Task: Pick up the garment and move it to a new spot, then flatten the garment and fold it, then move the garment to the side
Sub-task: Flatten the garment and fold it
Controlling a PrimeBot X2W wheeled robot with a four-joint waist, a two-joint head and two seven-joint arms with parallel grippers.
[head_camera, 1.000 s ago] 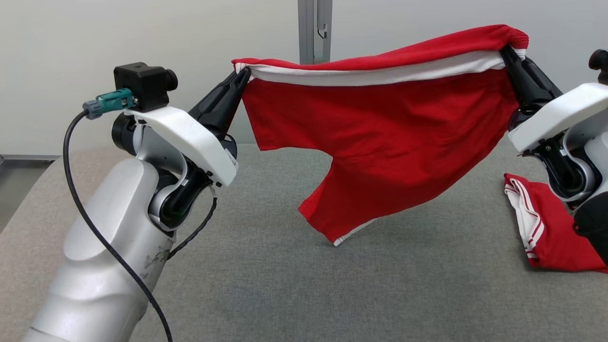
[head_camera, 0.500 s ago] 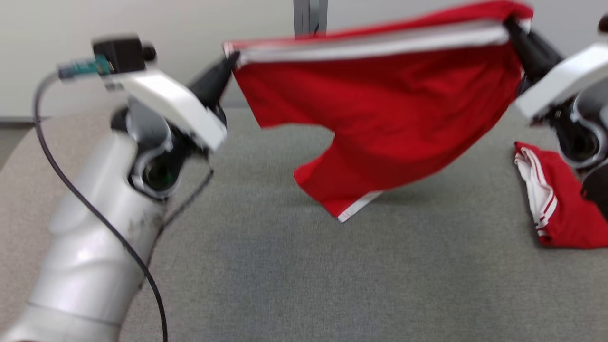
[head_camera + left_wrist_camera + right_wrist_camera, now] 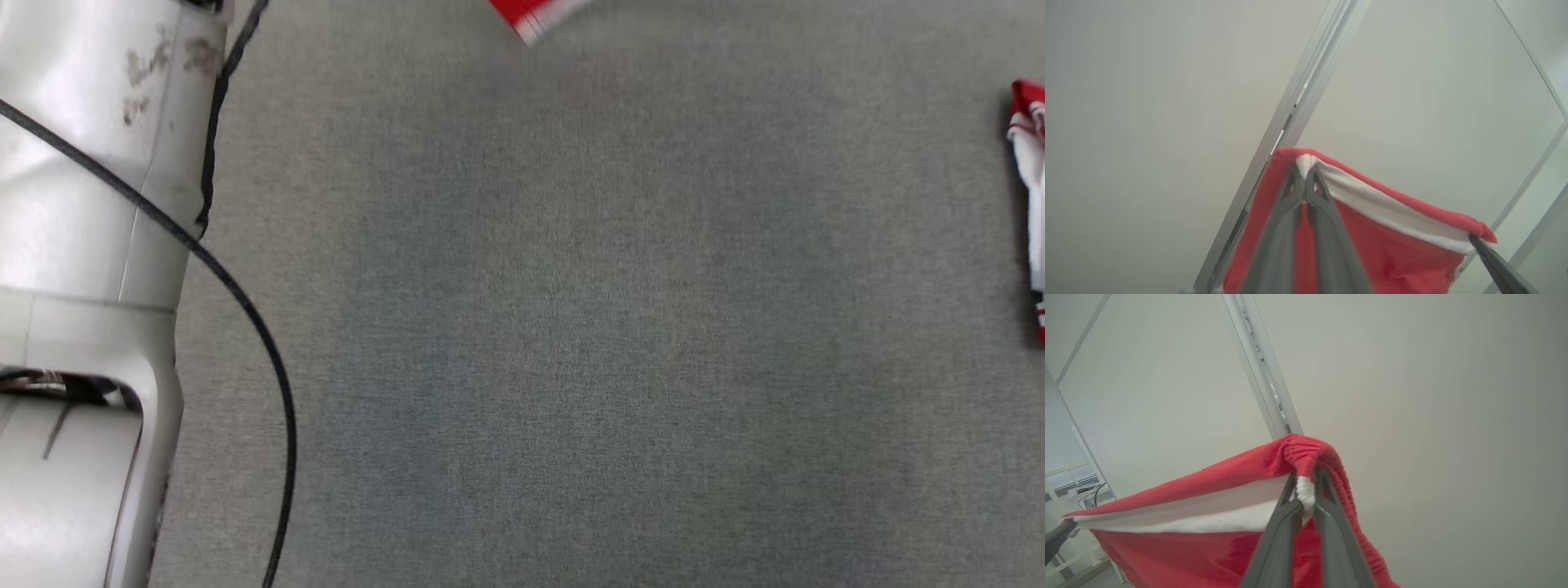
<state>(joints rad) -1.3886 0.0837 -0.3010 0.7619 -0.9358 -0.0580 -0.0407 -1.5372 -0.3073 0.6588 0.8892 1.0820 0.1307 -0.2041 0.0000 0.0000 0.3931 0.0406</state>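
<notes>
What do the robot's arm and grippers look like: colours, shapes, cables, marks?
The left arm is a glossy white shell with grey scuffs; a thin black cable curves across it. The left gripper and right gripper each have two long, tapering dark grey fingers.

head: steep down on table (image 3: 571, 327) | wrists: upward, close, sharing garment (image 3: 1392, 253)

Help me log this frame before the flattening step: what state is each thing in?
red garment, held in the air, white-striped side stretched between both grippers, body hanging down.
left gripper, shut on one end of the white-striped side.
right gripper, shut on the other end.
second garment, lying on the table, cut off by the head view's right edge.
table, grey-covered, carrying the second garment.
</notes>
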